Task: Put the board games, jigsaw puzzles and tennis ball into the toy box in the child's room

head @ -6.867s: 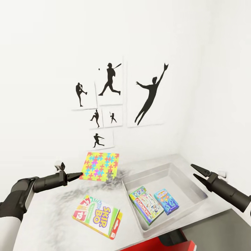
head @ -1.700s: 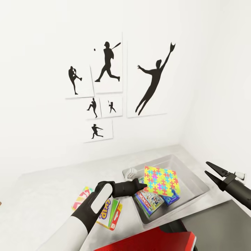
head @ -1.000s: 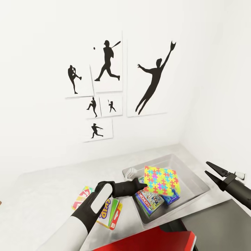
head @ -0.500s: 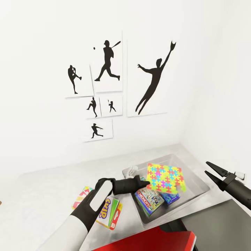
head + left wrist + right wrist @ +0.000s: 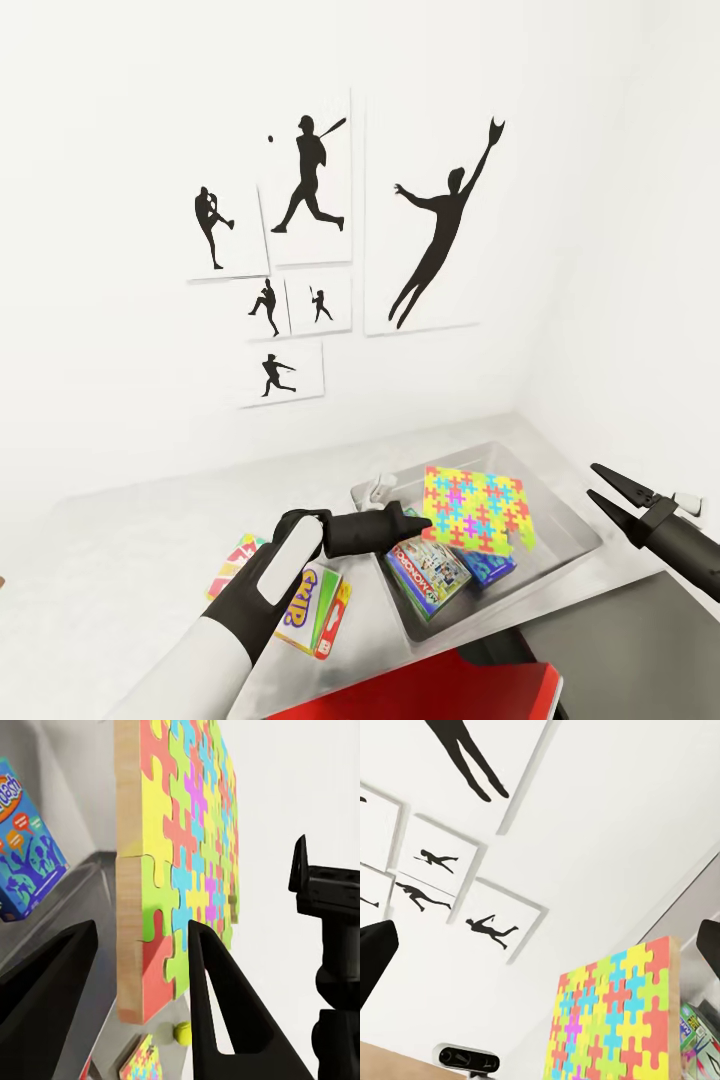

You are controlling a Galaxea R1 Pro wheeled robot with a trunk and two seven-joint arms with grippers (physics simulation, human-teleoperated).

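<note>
Now the jigsaw puzzle (image 5: 474, 507) hangs tilted over the toy box (image 5: 560, 505), above the board games (image 5: 428, 572), with bare grey room behind it. The left pincer (image 5: 424, 521) reaches in level, closed on the puzzle's edge. The right pincer (image 5: 602, 484) waits spread past the box's far rim.

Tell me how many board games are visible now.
3. Monopoly and a small blue one lie in the toy box, partly behind the puzzle. Skip-Bo lies on the table beside the box. The puzzle could hide others.
</note>
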